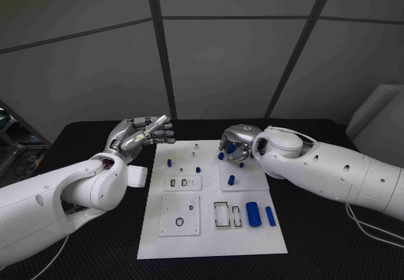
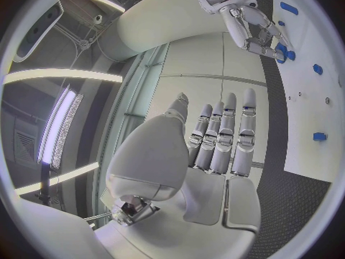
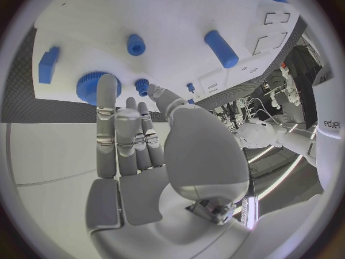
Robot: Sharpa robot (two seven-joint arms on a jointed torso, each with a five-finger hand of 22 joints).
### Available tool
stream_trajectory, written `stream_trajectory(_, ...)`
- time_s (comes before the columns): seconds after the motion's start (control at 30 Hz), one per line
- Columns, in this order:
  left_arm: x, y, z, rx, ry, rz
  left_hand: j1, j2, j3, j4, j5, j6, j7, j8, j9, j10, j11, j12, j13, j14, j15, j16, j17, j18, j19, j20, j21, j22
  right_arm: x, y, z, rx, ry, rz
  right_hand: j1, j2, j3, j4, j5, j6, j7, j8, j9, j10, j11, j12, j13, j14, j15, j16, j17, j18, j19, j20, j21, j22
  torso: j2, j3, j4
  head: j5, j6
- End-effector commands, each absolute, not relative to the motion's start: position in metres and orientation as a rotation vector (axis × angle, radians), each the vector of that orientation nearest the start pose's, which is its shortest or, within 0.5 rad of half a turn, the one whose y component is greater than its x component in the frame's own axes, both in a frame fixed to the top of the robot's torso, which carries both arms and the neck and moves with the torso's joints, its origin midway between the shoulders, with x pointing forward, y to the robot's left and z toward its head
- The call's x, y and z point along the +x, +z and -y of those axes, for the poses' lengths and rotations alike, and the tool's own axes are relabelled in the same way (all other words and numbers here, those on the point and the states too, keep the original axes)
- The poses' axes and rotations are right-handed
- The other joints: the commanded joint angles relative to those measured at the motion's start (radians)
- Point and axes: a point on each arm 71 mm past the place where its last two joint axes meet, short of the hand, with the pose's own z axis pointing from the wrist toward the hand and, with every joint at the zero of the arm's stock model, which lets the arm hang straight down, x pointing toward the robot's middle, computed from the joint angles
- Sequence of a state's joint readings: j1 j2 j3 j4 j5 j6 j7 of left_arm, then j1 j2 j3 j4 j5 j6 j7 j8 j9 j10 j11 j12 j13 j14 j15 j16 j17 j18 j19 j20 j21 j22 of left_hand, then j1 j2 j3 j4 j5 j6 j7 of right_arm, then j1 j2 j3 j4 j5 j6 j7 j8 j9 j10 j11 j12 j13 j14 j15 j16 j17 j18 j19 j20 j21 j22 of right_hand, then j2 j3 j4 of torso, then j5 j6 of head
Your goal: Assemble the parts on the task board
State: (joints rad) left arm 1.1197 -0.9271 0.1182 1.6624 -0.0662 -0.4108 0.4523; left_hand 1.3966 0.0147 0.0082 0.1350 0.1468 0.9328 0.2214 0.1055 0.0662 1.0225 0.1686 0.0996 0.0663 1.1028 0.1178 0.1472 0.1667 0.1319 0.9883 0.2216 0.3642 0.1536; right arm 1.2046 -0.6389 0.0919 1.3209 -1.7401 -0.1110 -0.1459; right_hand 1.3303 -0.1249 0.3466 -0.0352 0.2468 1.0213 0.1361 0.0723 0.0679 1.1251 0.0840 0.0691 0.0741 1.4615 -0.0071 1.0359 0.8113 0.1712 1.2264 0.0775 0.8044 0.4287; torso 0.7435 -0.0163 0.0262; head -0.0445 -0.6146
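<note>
The white task board (image 1: 211,245) lies mid-table. My right hand (image 1: 236,146) hovers over its far right part, fingers stretched toward a blue gear (image 3: 88,86) and a small blue peg (image 3: 142,86); one fingertip (image 3: 106,83) overlaps the gear, and the palm is empty. A blue cylinder (image 1: 251,213) and a blue bar (image 1: 270,216) lie near the board's right edge, with small pegs (image 1: 169,161) standing farther back. My left hand (image 1: 141,135) is raised beside the board's far left corner, fingers (image 2: 215,149) apart and holding nothing.
Square inset plates (image 1: 180,214) and empty rectangular slots (image 1: 227,214) sit on the board's near half. Black table (image 1: 320,251) surrounds the board. A thin cable (image 1: 371,227) trails by my right arm.
</note>
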Motion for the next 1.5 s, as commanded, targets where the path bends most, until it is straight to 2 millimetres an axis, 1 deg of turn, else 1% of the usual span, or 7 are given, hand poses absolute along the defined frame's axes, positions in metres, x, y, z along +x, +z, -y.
stream_trajectory(0.03,0.47,-0.139,-0.217,-1.035,-1.607,-1.244,-0.002,0.001,-0.002,-0.007,-0.001,0.001,0.006,-0.007,-0.002,0.001,0.004,-0.007,0.0,0.008,0.0,-0.007,0.001,0.051,0.008,-0.003,0.003,0.002,0.535,-0.157,0.152,-0.405,0.434,-1.653,0.005,-0.006,0.0,0.009,0.002,-0.01,-0.001,-0.004,0.001,-0.006,-0.001,-0.002,0.002,0.035,-0.004,0.019,0.017,0.005,0.003,0.009,0.017,0.017,0.005,0.0003,0.0012,0.001,0.0)
stream_trajectory(0.23,0.47,-0.139,-0.217,-1.035,-1.608,-1.247,-0.003,0.001,-0.003,-0.007,-0.001,0.0,0.007,-0.008,-0.002,0.0,0.005,-0.008,0.0,0.008,0.0,-0.008,0.002,0.051,0.008,-0.003,0.004,0.002,0.536,-0.158,0.15,-0.405,0.435,-1.653,0.006,-0.002,0.006,0.016,0.004,-0.009,-0.001,-0.003,0.002,0.001,-0.002,0.0,0.004,0.036,-0.004,0.06,0.061,-0.001,0.012,0.009,0.059,0.067,0.009,0.0013,0.0001,0.004,0.0)
stream_trajectory(0.53,0.469,-0.138,-0.217,-1.035,-1.609,-1.25,-0.004,0.002,-0.004,-0.007,-0.001,-0.001,0.008,-0.009,-0.002,-0.001,0.005,-0.01,0.0,0.007,0.001,-0.009,0.003,0.05,0.008,-0.003,0.004,0.002,0.537,-0.157,0.148,-0.401,0.438,-1.645,0.009,0.005,0.017,0.025,0.006,-0.006,0.001,-0.001,0.002,0.011,-0.004,0.002,0.005,0.037,-0.004,0.096,0.099,-0.007,0.022,0.009,0.104,0.12,0.015,0.0016,-0.0006,0.003,0.0)
stream_trajectory(0.97,0.469,-0.139,-0.217,-1.037,-1.609,-1.253,-0.005,0.003,-0.005,-0.007,-0.001,-0.003,0.01,-0.012,-0.002,-0.004,0.007,-0.013,0.0,0.005,0.002,-0.012,0.004,0.049,0.008,-0.003,0.003,0.001,0.537,-0.158,0.144,-0.407,0.445,-1.649,0.018,0.017,0.042,0.036,0.007,0.006,0.001,0.003,0.004,0.051,-0.011,0.012,0.011,0.037,-0.006,0.145,0.151,-0.015,0.034,0.005,0.167,0.193,0.021,0.0017,0.001,0.004,-0.001)
stream_trajectory(1.1,0.469,-0.139,-0.217,-1.037,-1.609,-1.254,-0.005,0.003,-0.005,-0.007,-0.001,-0.003,0.01,-0.013,-0.002,-0.004,0.007,-0.014,0.0,0.004,0.003,-0.013,0.004,0.049,0.007,-0.003,0.003,0.001,0.538,-0.158,0.144,-0.407,0.447,-1.651,0.031,0.025,0.064,0.036,-0.025,0.017,0.0,0.007,0.005,0.072,-0.013,0.016,0.016,0.037,-0.008,0.164,0.169,-0.018,0.035,0.001,0.192,0.221,0.023,0.0013,0.0014,0.004,-0.002)
stream_trajectory(1.27,0.468,-0.138,-0.218,-1.037,-1.608,-1.254,-0.006,0.004,-0.006,-0.008,-0.001,-0.003,0.011,-0.014,-0.002,-0.005,0.008,-0.015,0.0,0.003,0.003,-0.015,0.005,0.049,0.006,-0.002,0.003,0.001,0.537,-0.158,0.143,-0.408,0.45,-1.651,0.045,0.035,0.083,0.032,-0.043,0.027,0.0,0.01,0.006,0.088,-0.015,0.018,0.02,0.037,-0.009,0.176,0.18,-0.02,0.035,0.0,0.209,0.24,0.026,0.0018,0.0013,0.004,-0.002)
stream_trajectory(1.5,0.468,-0.138,-0.218,-1.038,-1.607,-1.254,-0.006,0.004,-0.006,-0.008,-0.001,-0.004,0.011,-0.015,-0.002,-0.006,0.008,-0.016,0.0,0.001,0.004,-0.017,0.005,0.049,0.005,-0.002,0.002,0.001,0.536,-0.154,0.142,-0.392,0.47,-1.603,0.076,0.05,0.111,0.012,-0.074,0.07,0.003,0.029,0.015,0.121,-0.019,0.026,0.029,0.036,-0.011,0.191,0.194,-0.026,0.041,-0.001,0.247,0.284,0.027,0.0012,0.0017,0.004,-0.004)
